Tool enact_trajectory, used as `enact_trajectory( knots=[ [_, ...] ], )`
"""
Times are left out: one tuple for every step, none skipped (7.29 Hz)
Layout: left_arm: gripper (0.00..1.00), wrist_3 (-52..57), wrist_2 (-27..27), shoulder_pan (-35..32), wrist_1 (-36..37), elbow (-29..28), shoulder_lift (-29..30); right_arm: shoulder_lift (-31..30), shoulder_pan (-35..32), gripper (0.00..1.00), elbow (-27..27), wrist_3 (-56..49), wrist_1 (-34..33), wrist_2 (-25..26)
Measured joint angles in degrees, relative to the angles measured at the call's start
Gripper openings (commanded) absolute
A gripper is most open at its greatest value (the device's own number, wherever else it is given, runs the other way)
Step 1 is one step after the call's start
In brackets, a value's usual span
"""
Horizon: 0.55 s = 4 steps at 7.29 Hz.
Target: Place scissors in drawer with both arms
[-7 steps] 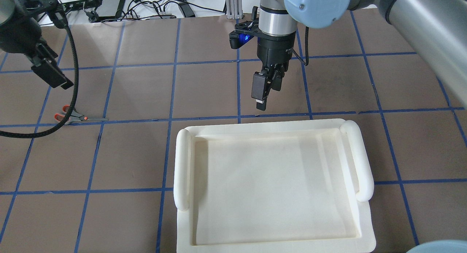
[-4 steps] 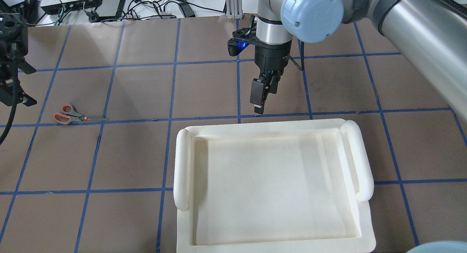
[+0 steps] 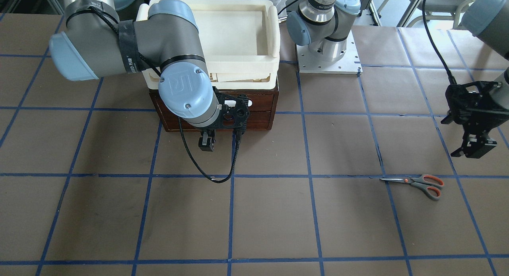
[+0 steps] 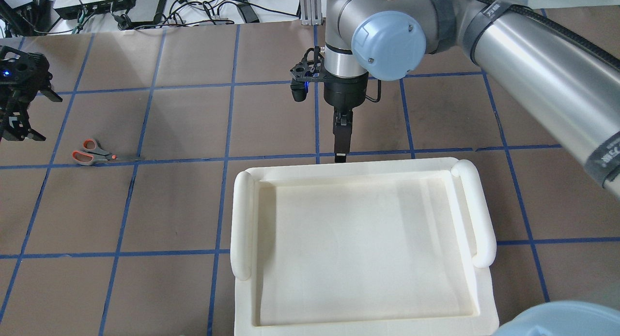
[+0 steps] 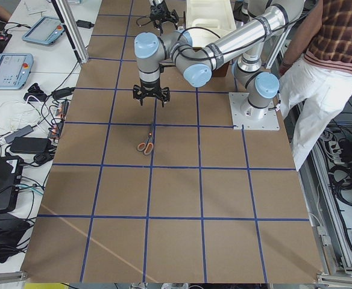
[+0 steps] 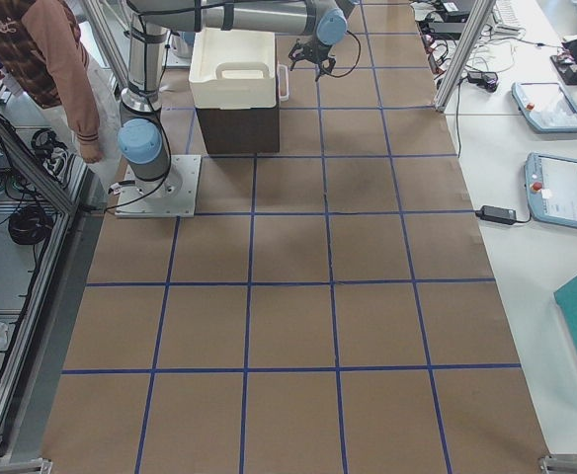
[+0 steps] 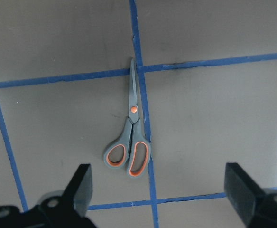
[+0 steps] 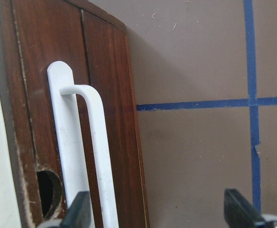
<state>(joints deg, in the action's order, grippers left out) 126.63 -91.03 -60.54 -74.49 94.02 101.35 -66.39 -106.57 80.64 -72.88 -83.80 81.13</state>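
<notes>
Scissors (image 7: 130,137): grey handles, orange-lined loops, blades closed, lying flat on the desk (image 7: 214,118) alongside a blue tape line (image 7: 134,42). Drawer (image 8: 107,95): dark reddish-brown front, white bar handle (image 8: 99,152), shut.

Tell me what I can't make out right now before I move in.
- Drawer inside: shut, unseen in every view.
- Drawer front, front-facing view: mostly behind the right arm wrist.
- White handle, right wrist view: lower end cut by the edge.
- Wooden box, overhead: hidden under the foam tray.
</notes>
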Motion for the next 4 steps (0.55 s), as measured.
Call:
enact_trajectory(
  knots=[
    [1.00, 5.0, -0.1, 0.0, 2.2, 0.1, 3.0, 1.0, -0.3, 1.00, -0.5, -2.5, 0.2, -0.2],
    [1.00, 8.3, -0.3, 0.0, 3.2, 0.4, 5.2, 1.7, -0.3, 1.00, -1.4, -3.7, 1.2, -0.2],
    [1.00, 9.6, -0.4, 0.0, 4.0, 0.8, 6.8, 2.5, -0.3, 0.99, -2.5, -3.9, 2.6, -0.3],
    [1.00, 10.2, -0.5, 0.1, 5.3, 1.1, 8.0, 3.3, -0.3, 0.97, -3.2, -3.8, 4.1, -0.4]
  ],
)
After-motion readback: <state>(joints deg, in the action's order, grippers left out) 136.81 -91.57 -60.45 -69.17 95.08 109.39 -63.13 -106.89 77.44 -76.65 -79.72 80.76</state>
